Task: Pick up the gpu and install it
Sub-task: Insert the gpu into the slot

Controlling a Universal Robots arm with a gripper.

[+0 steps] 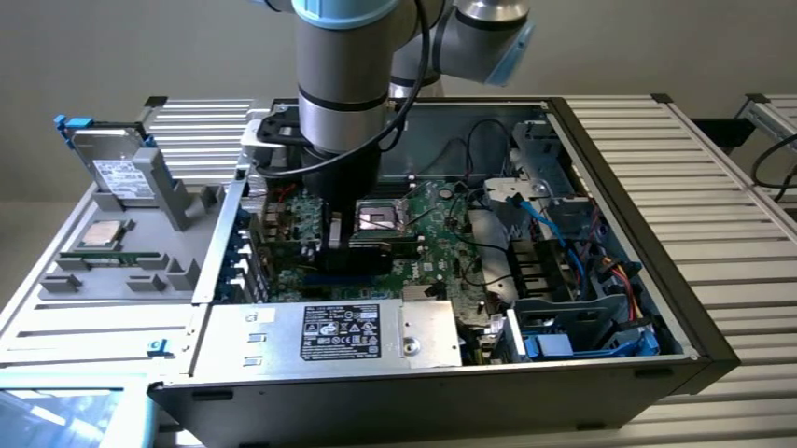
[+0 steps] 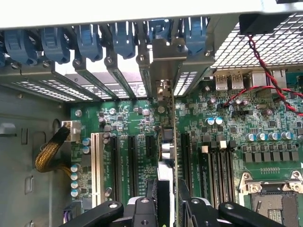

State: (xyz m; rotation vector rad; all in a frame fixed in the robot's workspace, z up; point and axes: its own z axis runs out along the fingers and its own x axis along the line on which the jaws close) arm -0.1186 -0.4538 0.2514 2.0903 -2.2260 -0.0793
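Black gripper [image 2: 166, 203] fingers [image 2: 145, 208] sit closest to the lens, and the jaws are closed onto the gpu [image 2: 166, 146], pinching the thin card from both faces. It stands on edge between them and runs straight ahead from the fingertips. At the far end of the card, well ahead of the jaws, its silver bracket [image 2: 163, 56] stands against the rear wall of the case, among a row of blue retaining clips [image 2: 90, 40]. Under the jaws lies the green motherboard [image 2: 128, 123]. Black expansion slots [image 2: 134, 156] and one white slot [image 2: 96, 161] run parallel to the held card on one side of the jaws. The CPU socket [image 2: 272, 198] and red and black wires [image 2: 265, 71] are on the other side. Whether the card's lower edge is seated in a slot cannot be told. In the exterior view the arm [image 1: 349, 75] reaches down into the open computer case [image 1: 697, 308], with the gripper [image 1: 334, 238] low over the board, near the power supply [image 1: 336, 336].
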